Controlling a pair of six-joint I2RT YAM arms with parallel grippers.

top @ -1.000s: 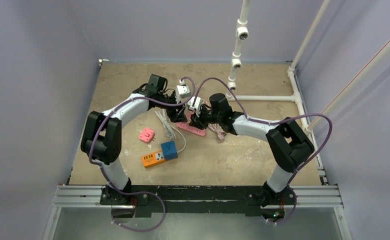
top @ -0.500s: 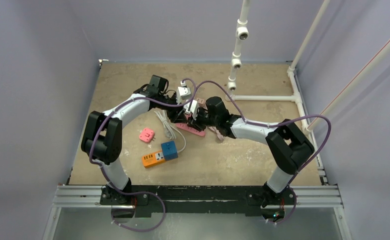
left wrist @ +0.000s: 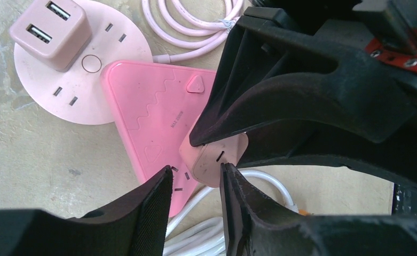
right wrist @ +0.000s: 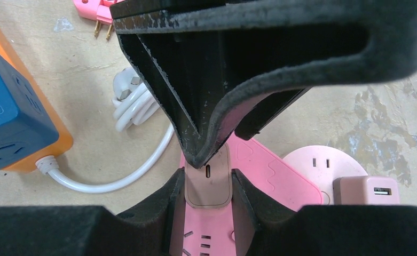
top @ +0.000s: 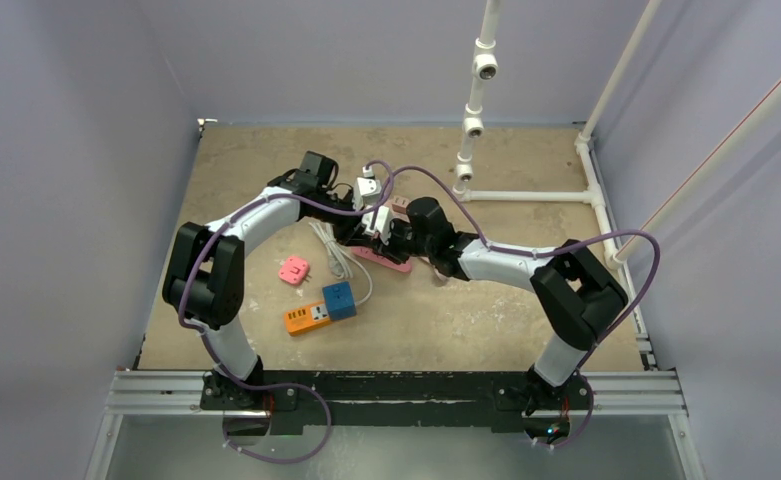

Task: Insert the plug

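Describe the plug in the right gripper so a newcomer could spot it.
At mid-table, where both arms meet, lies a pink power strip. Over it, the right gripper pinches a pale pink plug; unlike the twin-port charger nearby, it shows one slot.

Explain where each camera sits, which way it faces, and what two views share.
Top external: above and behind the bases, looking down at the table; the left arm and right arm show whole.
Left wrist: on the left wrist, looking down at the pink power strip; left arm's fingers at the bottom.
Right wrist: on the right wrist, looking down at the pale pink plug; right arm's fingers grip it.
Shared: both wrist views show the plug, the strip and the other arm's fingers.
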